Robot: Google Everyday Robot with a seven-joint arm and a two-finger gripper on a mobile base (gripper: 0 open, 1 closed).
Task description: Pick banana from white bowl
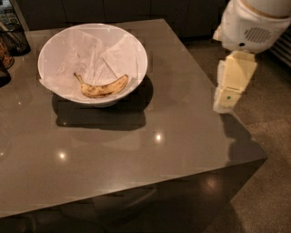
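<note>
The white bowl (136,54) stands on the far left part of the grey-brown table (136,150). It is lined with crinkled white paper. The banana (103,88), yellow with brown speckles, lies at the front of the bowl's inside, stem to the left. My gripper (226,95) hangs from the white arm (250,25) at the right, above the table's right edge. It is well to the right of the bowl and apart from it, with nothing seen in it.
A black wire basket (14,37) and a dark object (3,73) stand at the table's far left edge. Dark cabinets (136,9) run behind the table. The speckled floor (268,118) lies to the right of the table.
</note>
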